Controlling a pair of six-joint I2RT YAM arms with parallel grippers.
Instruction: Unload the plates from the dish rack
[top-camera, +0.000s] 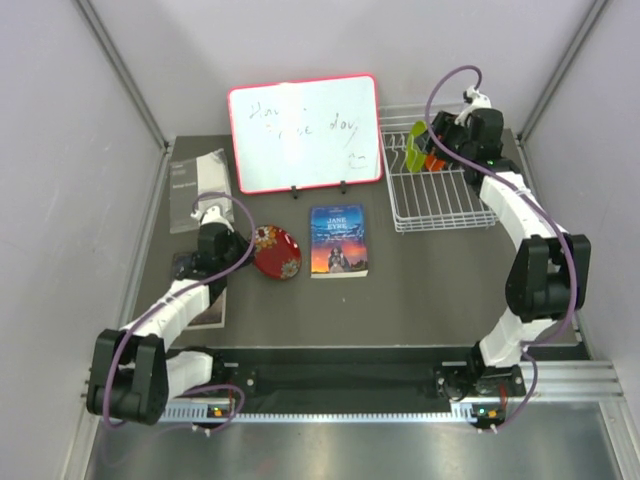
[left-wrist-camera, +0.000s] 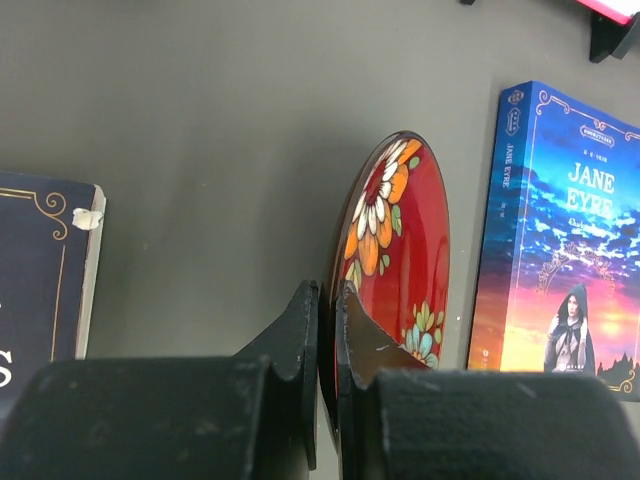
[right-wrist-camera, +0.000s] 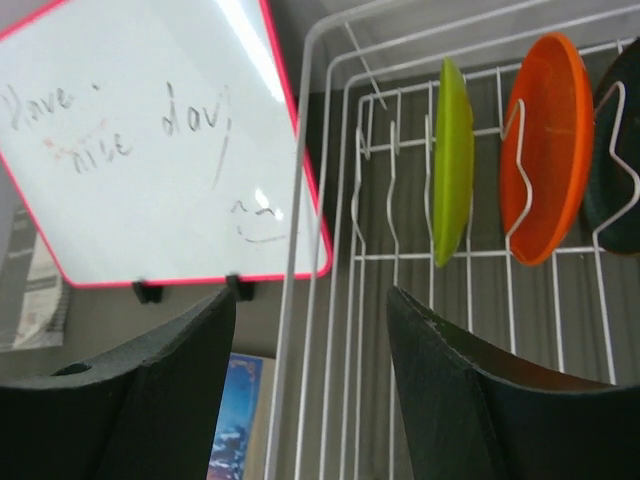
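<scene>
The dark red plate (top-camera: 277, 252) is pinched at its rim by the closed left gripper (left-wrist-camera: 328, 295), just beside the book (top-camera: 338, 240). The right gripper (right-wrist-camera: 310, 300) is held open before the dish rack (top-camera: 445, 228), where the lime green plate (right-wrist-camera: 452, 160), orange plate (right-wrist-camera: 545, 150) and dark teal plate (right-wrist-camera: 618, 170) are stood upright.

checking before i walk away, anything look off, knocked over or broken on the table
Nothing looks spilled or broken. The lime green plate, orange plate and dark teal plate stand upright in the dish rack. The red plate is out, its rim pinched by the left gripper, beside the paperback.
</scene>
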